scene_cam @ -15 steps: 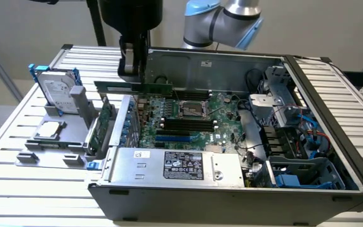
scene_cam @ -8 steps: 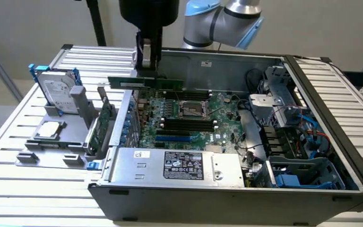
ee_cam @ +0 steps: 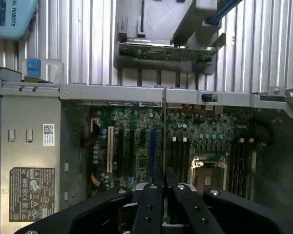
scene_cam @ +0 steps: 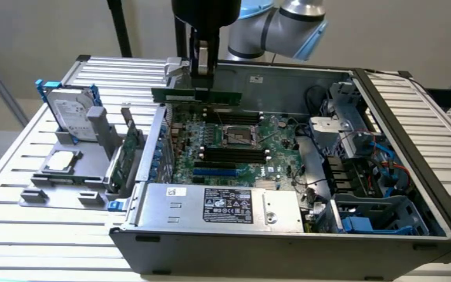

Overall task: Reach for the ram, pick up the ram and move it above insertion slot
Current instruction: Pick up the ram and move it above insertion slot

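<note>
The ram (scene_cam: 221, 96) is a long thin green stick held level in the air, with my gripper (scene_cam: 200, 88) shut on its middle from above. It hangs over the far left part of the open computer case (scene_cam: 413, 117), above the back rim of the motherboard. In the wrist view the ram (ee_cam: 164, 126) shows edge-on as a thin line running out from between my gripper (ee_cam: 164, 187) fingers. The black insertion slots (scene_cam: 229, 154) lie on the motherboard nearer the front, just beyond the processor socket (scene_cam: 239, 136). Seen from the wrist, the ram lines up beside the slots (ee_cam: 178, 153).
A grey holder (scene_cam: 61, 197) on the slatted table at the exterior view's left carries a silver-and-blue hard drive (scene_cam: 75, 117) and a green expansion card (scene_cam: 127, 155). The power supply (scene_cam: 218, 205) fills the case's front left. Cables and drive bays (scene_cam: 366, 176) crowd the right side.
</note>
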